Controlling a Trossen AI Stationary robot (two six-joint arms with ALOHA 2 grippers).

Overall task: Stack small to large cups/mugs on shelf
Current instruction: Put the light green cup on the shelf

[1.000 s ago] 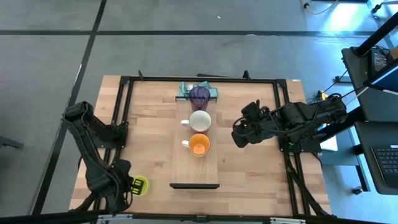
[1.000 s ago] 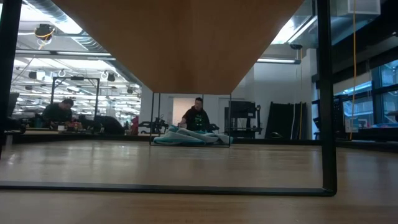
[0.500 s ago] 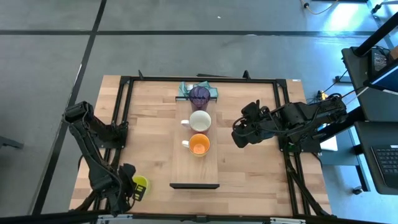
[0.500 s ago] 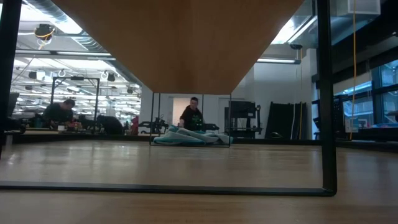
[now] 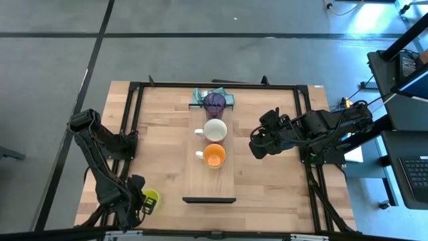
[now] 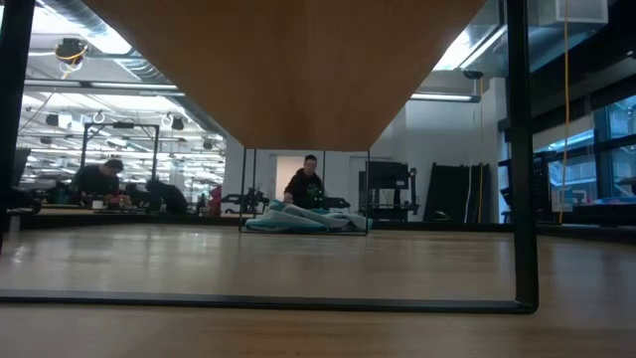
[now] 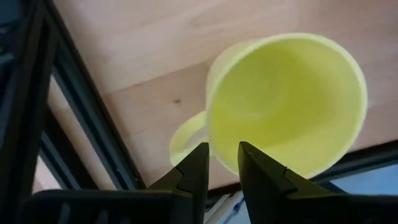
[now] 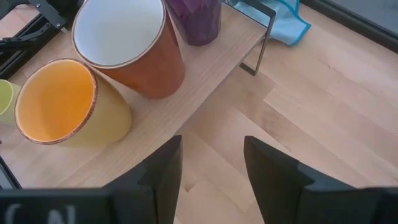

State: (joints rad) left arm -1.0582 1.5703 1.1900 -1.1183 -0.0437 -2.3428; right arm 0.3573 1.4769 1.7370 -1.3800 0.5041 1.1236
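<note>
Left end effector (image 7: 222, 163) reaching for yellow-green mug (image 7: 286, 102) rim

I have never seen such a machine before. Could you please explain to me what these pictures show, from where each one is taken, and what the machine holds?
It is a robot with two dark arms at a wooden table. One camera looks straight down from above, one looks level across the tabletop, and one sits on each wrist.

A pale shelf lies on the middle of the table. On it stand, in a row, a purple tumbler, a white-inside mug and an orange mug. A teal cloth lies behind the tumbler.

The left gripper, at the near left corner, has its fingers part open above the rim of the yellow-green mug, next to the handle. The right gripper waits open beside the shelf, holding nothing.
</note>
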